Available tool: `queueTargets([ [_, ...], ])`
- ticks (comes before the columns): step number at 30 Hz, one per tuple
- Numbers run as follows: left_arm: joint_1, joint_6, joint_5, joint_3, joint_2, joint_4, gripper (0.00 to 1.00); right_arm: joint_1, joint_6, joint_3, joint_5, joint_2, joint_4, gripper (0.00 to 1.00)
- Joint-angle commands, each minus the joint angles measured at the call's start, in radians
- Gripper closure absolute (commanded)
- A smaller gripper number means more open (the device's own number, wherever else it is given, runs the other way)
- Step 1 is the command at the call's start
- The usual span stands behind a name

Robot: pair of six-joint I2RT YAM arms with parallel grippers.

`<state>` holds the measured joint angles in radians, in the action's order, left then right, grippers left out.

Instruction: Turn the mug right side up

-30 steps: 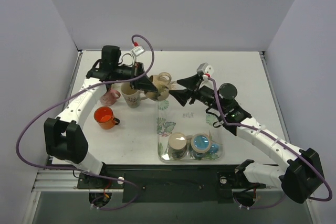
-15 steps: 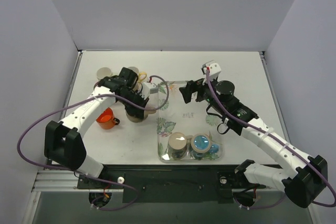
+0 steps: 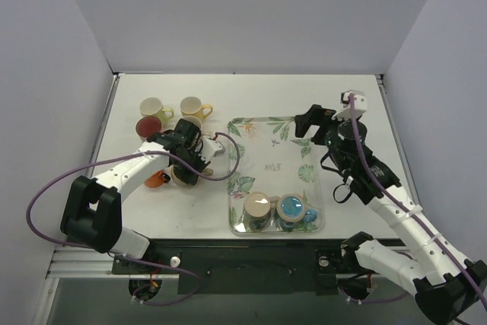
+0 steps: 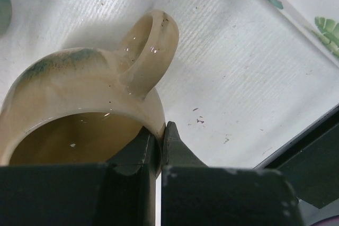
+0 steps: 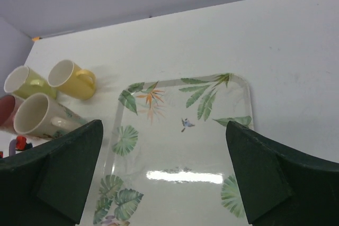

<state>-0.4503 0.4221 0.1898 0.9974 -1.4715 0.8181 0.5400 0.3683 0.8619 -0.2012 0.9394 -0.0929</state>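
Nearest me, at 5 o'clock on the white desk (image 3: 342, 97), a tan round cup (image 3: 257, 207) and a blue-glazed round cup (image 3: 291, 207) sit at the near end of the leaf-printed rectangular tray (image 3: 274, 150).

Next out, around 8 o'clock, the left tool (image 4: 159, 136) is clamped on the rim of the beige glazed ceramic mug (image 4: 79, 88), one finger inside and one outside, right by the handle. The wrist cam looks straight into the mouth, so I'd say it's upright or nearly so. I can't tell if the base is flat on the desk.

What worries me is that thin one-sided pinch. If I let go while it's tilted, it could tip or roll. A small orange mug (image 3: 154, 178) sits just beside it at its 9 o'clock, and the tray edge is near at 3, so a sloppy pull-out could knock either.

Further out at 2 o'clock, the right tool (image 5: 164, 168) hangs over the tray, jaws wide apart and empty.

Farthest, at 11 o'clock: dark red mug (image 3: 148, 125), pale yellow-green mug (image 3: 152, 106), yellow mug (image 3: 194, 106).
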Motion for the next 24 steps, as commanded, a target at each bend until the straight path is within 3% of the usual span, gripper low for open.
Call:
queueTargets([
  [1, 0.009, 0.026, 0.039, 0.010, 0.066, -0.120, 1.00, -0.066, 0.242, 0.029, 0.003, -0.039, 0.163, 0.12],
  [4, 0.012, 0.021, 0.042, 0.004, 0.068, -0.151, 1.00, -0.066, 0.354, 0.135, -0.099, -0.007, 0.405, 0.21],
  [9, 0.012, 0.020, 0.065, -0.013, 0.071, -0.145, 0.99, -0.066, 0.556, 0.155, -0.150, -0.016, 0.755, 0.21],
  [14, 0.012, 0.033, 0.094, 0.015, 0.079, -0.087, 0.80, -0.121, 0.725, 0.043, 0.098, -0.051, 0.923, 0.18],
  [17, 0.012, 0.033, 0.126, 0.023, 0.079, -0.074, 0.78, -0.147, 0.859, -0.032, 0.253, -0.062, 1.016, 0.20],
  [22, 0.019, 0.033, 0.122, -0.009, 0.088, -0.102, 0.79, -0.146, 1.107, -0.188, 0.278, -0.233, 1.044, 0.24],
  [24, 0.025, 0.037, 0.105, -0.006, 0.074, -0.093, 0.79, -0.146, 1.185, -0.224, 0.273, -0.296, 1.038, 0.31],
])
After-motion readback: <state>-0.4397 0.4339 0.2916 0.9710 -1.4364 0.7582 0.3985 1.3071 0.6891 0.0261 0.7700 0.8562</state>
